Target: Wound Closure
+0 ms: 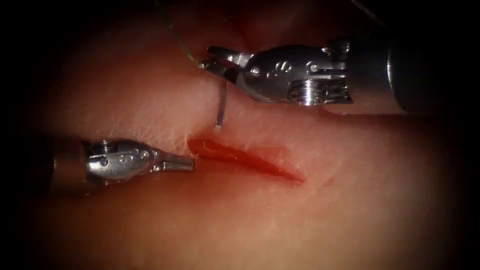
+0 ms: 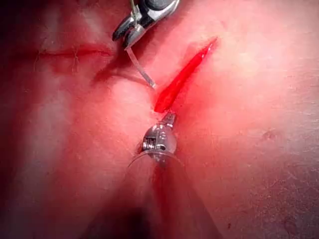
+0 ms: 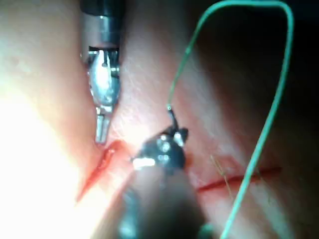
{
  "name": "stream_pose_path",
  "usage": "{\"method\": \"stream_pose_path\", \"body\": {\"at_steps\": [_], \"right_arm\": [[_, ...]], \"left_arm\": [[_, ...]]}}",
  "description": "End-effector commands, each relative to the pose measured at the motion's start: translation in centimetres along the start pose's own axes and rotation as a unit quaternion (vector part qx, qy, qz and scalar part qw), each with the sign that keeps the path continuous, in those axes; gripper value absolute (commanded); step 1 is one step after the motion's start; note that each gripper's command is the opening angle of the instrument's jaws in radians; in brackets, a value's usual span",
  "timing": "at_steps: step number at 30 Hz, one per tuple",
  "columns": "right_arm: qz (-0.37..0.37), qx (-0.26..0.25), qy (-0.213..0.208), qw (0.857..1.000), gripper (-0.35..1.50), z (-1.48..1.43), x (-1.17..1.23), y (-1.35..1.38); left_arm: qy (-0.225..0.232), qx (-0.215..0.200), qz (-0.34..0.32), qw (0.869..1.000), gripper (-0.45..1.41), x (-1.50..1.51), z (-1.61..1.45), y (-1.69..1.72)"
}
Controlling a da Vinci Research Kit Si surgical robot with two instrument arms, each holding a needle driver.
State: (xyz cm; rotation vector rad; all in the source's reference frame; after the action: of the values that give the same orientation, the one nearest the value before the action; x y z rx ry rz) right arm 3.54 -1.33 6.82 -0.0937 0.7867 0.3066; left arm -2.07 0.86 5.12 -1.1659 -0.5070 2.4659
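Observation:
The cut [image 1: 245,159] runs slantwise across the tissue [image 1: 325,215], with red fluid in it. My right tool [image 1: 212,60] comes in from the right and is open around the curved needle [image 1: 221,100] near its thread end. The needle arcs down and its tip rests on the tissue just beyond the cut's left end; I cannot tell whether it has pierced. Green thread [image 3: 279,99] loops up from the needle. My left tool [image 1: 186,163] lies at the cut's left end, jaws shut on nothing. The left wrist view has the needle [image 2: 140,70], cut [image 2: 182,79] and left tool [image 2: 168,118].
An older closed cut with short thread ends [image 3: 234,181] lies beside the open one; it is also a thin red line [image 2: 75,51] in the left wrist view. The right tool's shaft [image 1: 370,70] hangs over the far tissue.

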Motion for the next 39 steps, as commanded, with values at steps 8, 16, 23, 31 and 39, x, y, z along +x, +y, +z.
{"method": "stream_pose_path", "body": {"at_steps": [8,16,23,31,39], "right_arm": [[0.096,0.018,-0.048,0.994,-0.35,0.11,-0.22,-0.14],[0.211,0.024,-0.036,0.977,-0.35,0.12,-0.42,-0.04],[0.211,-0.009,-0.021,0.977,-0.35,-0.02,-0.39,0.15],[0.134,-0.009,-0.02,0.991,-0.35,0.02,-0.42,0.23],[0.156,0.007,-0.008,0.988,-0.35,0.09,-0.43,0.2]], "left_arm": [[0.001,-0.001,0.0,1.0,-0.33,-0.02,0.07,-0.01],[0.0,-0.002,-0.003,1.0,-0.33,-0.02,0.07,-0.01],[0.0,-0.002,-0.003,1.0,-0.33,-0.02,0.07,-0.01],[0.0,-0.002,-0.002,1.0,-0.33,-0.02,0.07,-0.01],[-0.001,-0.001,-0.002,1.0,-0.33,-0.02,0.07,-0.01]]}}
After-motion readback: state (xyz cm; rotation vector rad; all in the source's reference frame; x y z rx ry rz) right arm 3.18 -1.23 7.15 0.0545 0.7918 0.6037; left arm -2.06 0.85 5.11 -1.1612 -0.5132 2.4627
